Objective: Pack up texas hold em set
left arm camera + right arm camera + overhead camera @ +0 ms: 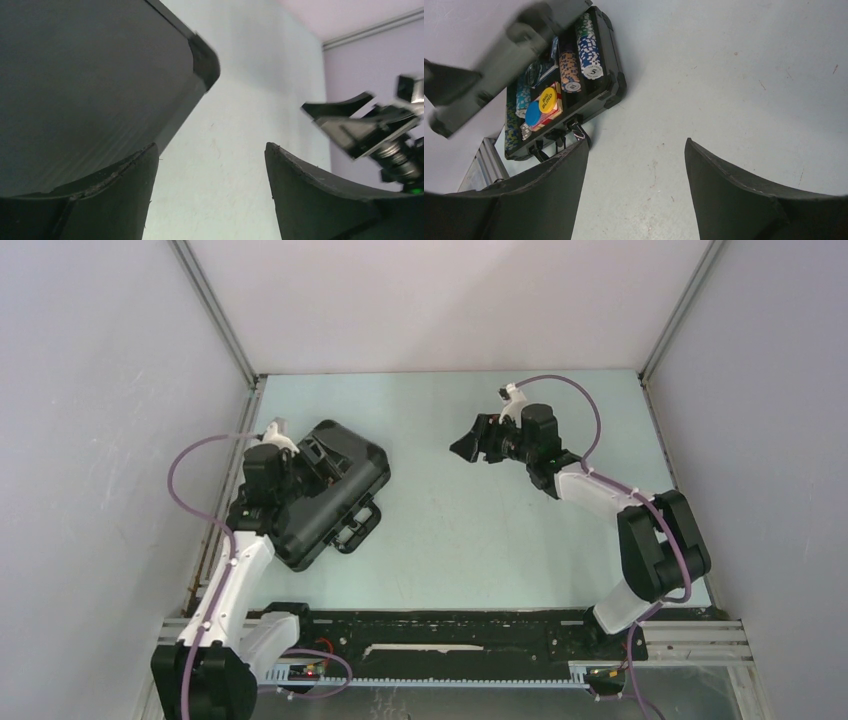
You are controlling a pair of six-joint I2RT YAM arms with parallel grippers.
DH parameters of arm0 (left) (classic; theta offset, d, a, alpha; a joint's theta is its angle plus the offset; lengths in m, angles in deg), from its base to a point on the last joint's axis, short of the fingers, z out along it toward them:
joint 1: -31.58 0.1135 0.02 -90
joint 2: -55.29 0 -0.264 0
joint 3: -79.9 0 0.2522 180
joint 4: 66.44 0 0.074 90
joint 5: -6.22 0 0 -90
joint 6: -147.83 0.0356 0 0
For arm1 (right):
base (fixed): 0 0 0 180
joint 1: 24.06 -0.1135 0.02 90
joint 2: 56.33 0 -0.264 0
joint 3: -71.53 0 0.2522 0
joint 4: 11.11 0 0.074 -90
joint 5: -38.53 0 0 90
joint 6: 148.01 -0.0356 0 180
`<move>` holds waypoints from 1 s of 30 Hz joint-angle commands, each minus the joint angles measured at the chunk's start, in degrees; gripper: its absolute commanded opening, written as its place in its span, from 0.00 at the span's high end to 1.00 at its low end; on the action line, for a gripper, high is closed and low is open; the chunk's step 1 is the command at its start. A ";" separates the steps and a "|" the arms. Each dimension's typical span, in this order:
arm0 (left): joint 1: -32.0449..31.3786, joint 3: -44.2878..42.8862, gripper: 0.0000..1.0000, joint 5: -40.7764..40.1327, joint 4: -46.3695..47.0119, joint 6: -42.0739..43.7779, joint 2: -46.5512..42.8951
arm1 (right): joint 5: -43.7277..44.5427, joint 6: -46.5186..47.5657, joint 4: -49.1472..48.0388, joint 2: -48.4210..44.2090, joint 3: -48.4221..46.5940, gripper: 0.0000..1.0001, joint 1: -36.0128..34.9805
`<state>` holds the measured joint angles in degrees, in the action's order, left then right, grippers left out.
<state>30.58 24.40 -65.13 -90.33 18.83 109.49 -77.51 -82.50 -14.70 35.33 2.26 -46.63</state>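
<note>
**"BIG BLIND" and two chip marks are the only readable lettering**

All of it shows in the right wrist view, inside the open black briefcase (611,82). A yellow disc (547,100) lying on the red-backed card deck (545,116) carries the dark words "BIG BLIND" on two lines. At the near end of the blue-and-white chip row (587,47), the end chip's white centre shows a single character that reads as "5". The end chip of the tan chip row (569,67) beside it bears a mark that looks like "10", though it is too small to be sure. The blue disc (532,112) touching the yellow one shows no legible print.
</note>
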 commanded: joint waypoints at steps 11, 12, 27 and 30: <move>-0.24 2.19 0.10 -0.71 -12.49 3.91 -8.00 | 3.04 2.46 6.57 4.04 -6.97 0.16 -5.66; -0.17 1.99 0.10 0.92 -9.78 1.63 -6.99 | 3.01 1.28 6.47 4.48 -6.94 0.16 -6.52; 12.81 3.63 0.10 -0.95 -2.50 -9.27 3.93 | -3.85 -24.35 -12.91 11.36 -2.15 0.23 -22.29; 12.95 7.36 0.09 -0.52 0.05 -9.64 3.24 | -4.26 -30.66 -19.92 15.54 -2.15 0.27 -23.81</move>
<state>42.95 27.49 -65.26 -93.83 10.76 114.08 -80.29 -102.20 -22.50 46.54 -0.45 -69.19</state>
